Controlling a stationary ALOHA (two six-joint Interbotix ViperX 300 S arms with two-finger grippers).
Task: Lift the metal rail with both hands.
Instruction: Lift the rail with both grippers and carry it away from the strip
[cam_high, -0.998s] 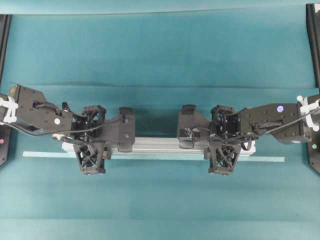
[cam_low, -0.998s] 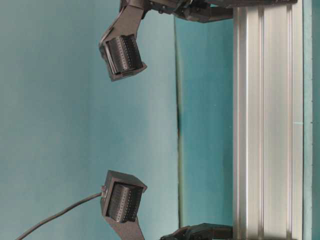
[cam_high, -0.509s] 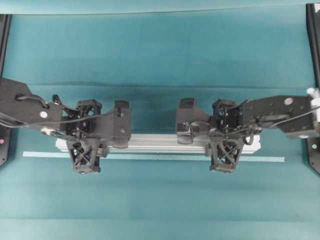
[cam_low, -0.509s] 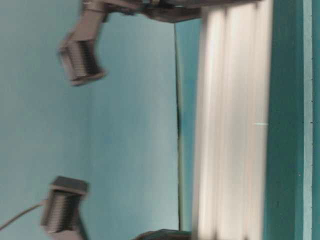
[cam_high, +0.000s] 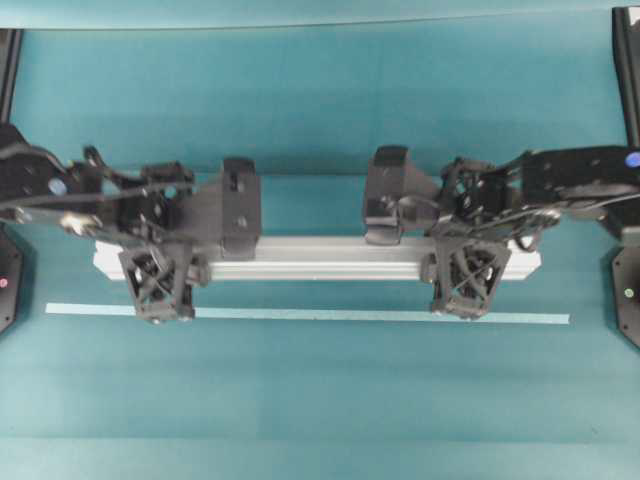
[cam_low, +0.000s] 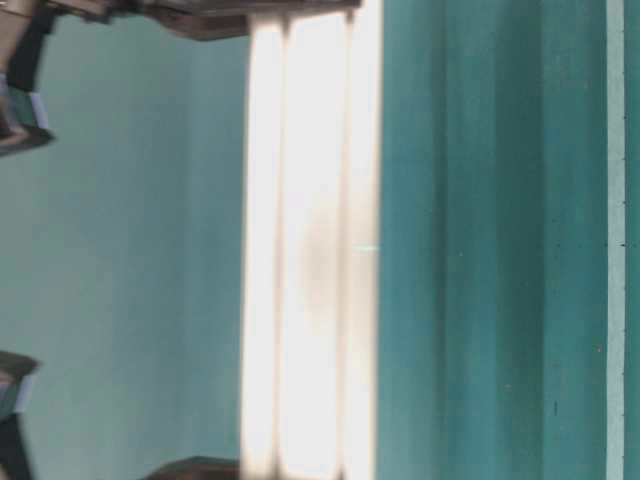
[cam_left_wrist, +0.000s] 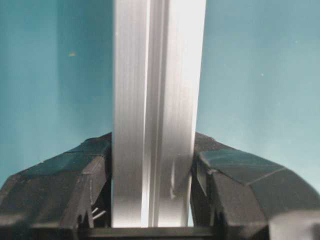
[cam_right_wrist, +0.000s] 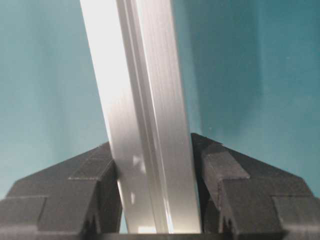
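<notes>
The metal rail (cam_high: 320, 257) is a long silver grooved bar held level above the teal table. It shows blurred and bright in the table-level view (cam_low: 310, 250). My left gripper (cam_high: 160, 265) is shut on the rail near its left end, with the rail (cam_left_wrist: 155, 115) clamped between its black fingers (cam_left_wrist: 65, 185). My right gripper (cam_high: 468, 262) is shut on the rail near its right end, where the rail (cam_right_wrist: 145, 130) runs slightly tilted between its fingers (cam_right_wrist: 235, 190).
A thin flat pale blue-green strip (cam_high: 310, 314) lies on the table just in front of the rail, also seen in the table-level view (cam_low: 615, 240). Black frame posts (cam_high: 628, 80) stand at the table's left and right edges.
Both grippers have risen with the rail in them. The rail has come up off the table and away from the pale strip. Both arms have drawn back and up.
</notes>
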